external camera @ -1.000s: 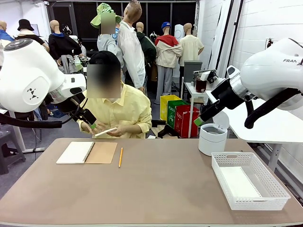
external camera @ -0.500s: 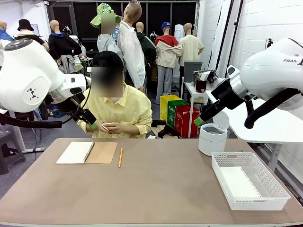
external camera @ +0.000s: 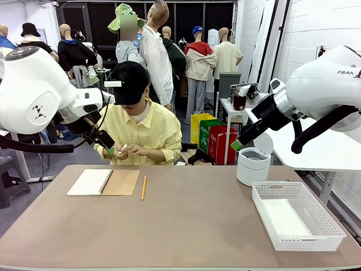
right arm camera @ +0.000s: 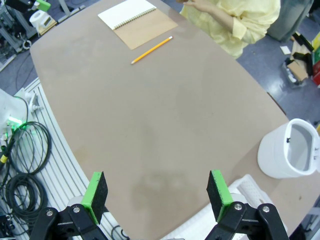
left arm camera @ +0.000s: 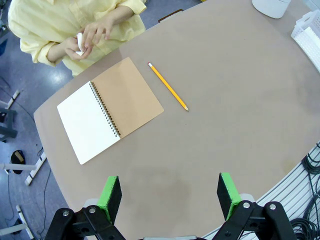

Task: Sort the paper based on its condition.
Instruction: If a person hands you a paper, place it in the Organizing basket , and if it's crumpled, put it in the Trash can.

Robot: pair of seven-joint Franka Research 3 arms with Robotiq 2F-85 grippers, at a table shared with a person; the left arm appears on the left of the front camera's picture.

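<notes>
Meanwhile, the left claw [left arm camera: 170, 196] hangs high over the table [left arm camera: 235, 110], jaws apart and empty. Beyond the notebook [left arm camera: 109, 109] and pencil [left arm camera: 168, 86], the person's hands [left arm camera: 92, 37] squeeze the paper [left arm camera: 79, 41] into a wad. The right claw [right arm camera: 157, 196] is likewise spread, near the bin [right arm camera: 291, 155] and basket [external camera: 296, 223]. Best to wait until the wad is offered, then judge: crumpled probably suits the bin.
</notes>
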